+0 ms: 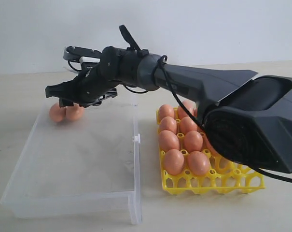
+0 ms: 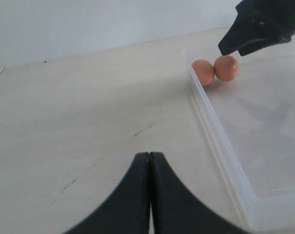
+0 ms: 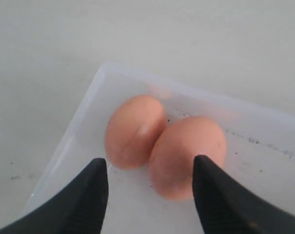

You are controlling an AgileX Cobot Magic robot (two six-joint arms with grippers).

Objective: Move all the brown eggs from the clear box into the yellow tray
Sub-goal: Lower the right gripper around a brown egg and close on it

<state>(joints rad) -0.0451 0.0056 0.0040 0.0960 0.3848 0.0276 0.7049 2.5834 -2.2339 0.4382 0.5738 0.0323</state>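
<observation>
Two brown eggs [image 1: 74,112] [image 3: 186,153] lie touching each other in the far left corner of the clear box [image 1: 78,164]. My right gripper [image 1: 56,96] [image 3: 150,162] reaches across from the right and hovers open just above and in front of them, holding nothing. In the right wrist view the nearer egg sits close to one fingertip [image 3: 202,165]. Several more brown eggs [image 1: 174,161] fill cells of the yellow tray [image 1: 218,184] to the right of the box. My left gripper [image 2: 149,155] is shut and empty over bare table outside the box; the exterior view does not show it.
The clear box has low walls [image 2: 210,122] and a small clip [image 1: 135,139] on the side facing the tray. The right arm's dark body [image 1: 252,116] hangs over the tray's far right part and hides some cells. A pale wall stands behind the table.
</observation>
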